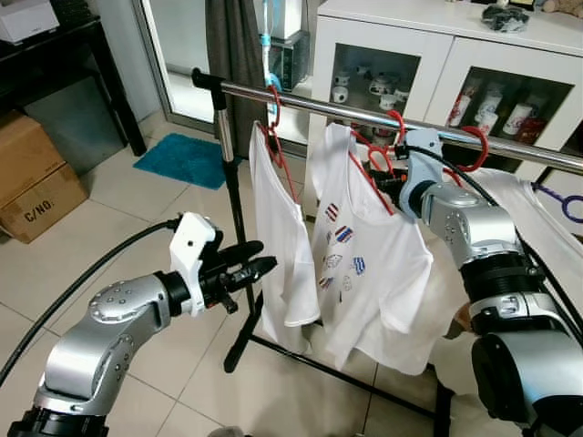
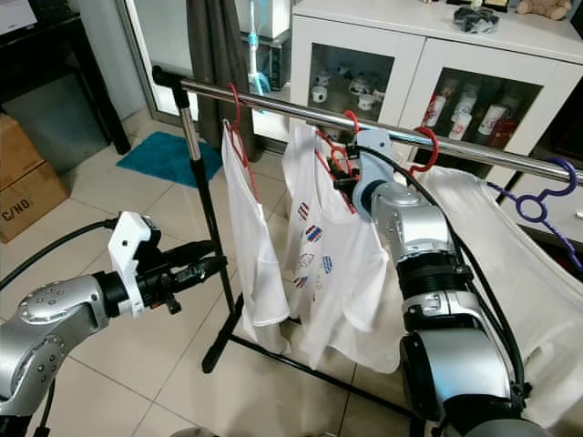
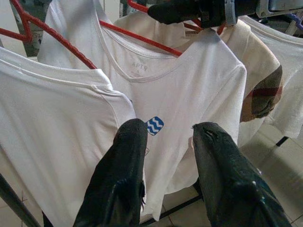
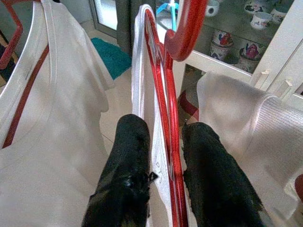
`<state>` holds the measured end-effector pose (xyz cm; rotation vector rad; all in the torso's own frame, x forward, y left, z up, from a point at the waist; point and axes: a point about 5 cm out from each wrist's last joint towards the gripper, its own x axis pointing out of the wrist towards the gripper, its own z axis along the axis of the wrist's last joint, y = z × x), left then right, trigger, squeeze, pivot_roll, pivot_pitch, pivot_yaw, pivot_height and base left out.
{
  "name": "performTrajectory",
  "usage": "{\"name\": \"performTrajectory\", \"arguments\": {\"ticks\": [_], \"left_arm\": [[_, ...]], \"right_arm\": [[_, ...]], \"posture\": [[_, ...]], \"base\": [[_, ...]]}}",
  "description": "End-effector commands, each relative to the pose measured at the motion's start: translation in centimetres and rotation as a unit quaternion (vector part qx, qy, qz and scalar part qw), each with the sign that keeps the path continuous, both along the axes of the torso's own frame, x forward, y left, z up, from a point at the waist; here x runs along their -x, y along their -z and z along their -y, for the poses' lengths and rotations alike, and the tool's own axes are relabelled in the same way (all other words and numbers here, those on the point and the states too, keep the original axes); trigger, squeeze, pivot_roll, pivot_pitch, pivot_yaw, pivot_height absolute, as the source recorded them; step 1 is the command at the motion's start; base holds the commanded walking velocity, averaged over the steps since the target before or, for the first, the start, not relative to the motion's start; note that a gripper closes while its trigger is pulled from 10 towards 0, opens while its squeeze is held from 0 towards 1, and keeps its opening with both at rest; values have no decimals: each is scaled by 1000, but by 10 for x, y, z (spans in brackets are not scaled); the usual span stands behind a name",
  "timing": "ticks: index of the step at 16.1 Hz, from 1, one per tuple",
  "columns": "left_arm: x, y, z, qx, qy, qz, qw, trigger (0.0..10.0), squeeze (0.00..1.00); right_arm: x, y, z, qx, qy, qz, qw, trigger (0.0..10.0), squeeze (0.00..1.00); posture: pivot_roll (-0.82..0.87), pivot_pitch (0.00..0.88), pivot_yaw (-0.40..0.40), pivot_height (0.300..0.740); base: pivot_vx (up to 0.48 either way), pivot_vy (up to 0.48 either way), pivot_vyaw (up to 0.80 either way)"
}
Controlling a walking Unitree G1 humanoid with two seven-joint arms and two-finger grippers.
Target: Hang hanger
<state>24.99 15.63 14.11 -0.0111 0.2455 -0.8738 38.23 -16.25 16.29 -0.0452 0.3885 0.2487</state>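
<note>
Right wrist view: right claw (image 4: 161, 165) open around red hanger (image 4: 163, 94) w/ shirt (image 1: 364, 264), hook near rail (image 1: 364, 114), left claw (image 1: 255, 264) released.

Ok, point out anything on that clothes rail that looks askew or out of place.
One white garment hangs below the rail on a purple hanger. The right gripper has its fingers either side of a red hanger. Otherwise the two shirts hang normally.

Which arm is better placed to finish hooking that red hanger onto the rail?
Right. The right gripper is up at the rail, fingers either side of the red hanger. The left gripper is open, low, short of the shirts.
</note>
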Motion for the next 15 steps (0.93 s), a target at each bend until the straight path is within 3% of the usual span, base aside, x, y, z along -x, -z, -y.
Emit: {"name": "performTrajectory", "arguments": {"ticks": [1, 4, 11, 15], "left_arm": [[-1, -8, 3, 1, 7, 14, 1000, 10000, 0], [-2, -9, 4, -29, 1, 54, 998, 10000, 0], [-5, -5, 3, -58, -30, 71, 995, 10000, 0], [-8, 1, 6, -64, -76, 77, 992, 10000, 0]], "right_arm": [[-2, -5, -1, -2, -4, 5, 1000, 0, 0], [-2, -4, -2, -3, -7, 5, 1000, 0, 0], [0, -6, -3, -7, -9, 12, 1000, 0, 0], [3, -29, 0, -35, 3, 99, 994, 0, 0]], "posture": [[20, 0, 1, 740], [15, 0, 0, 740], [7, 0, -6, 740], [10, 0, -15, 740]], "base": [[0, 0, 0], [0, 0, 0], [0, 0, 0], [0, 0, 0]]}}
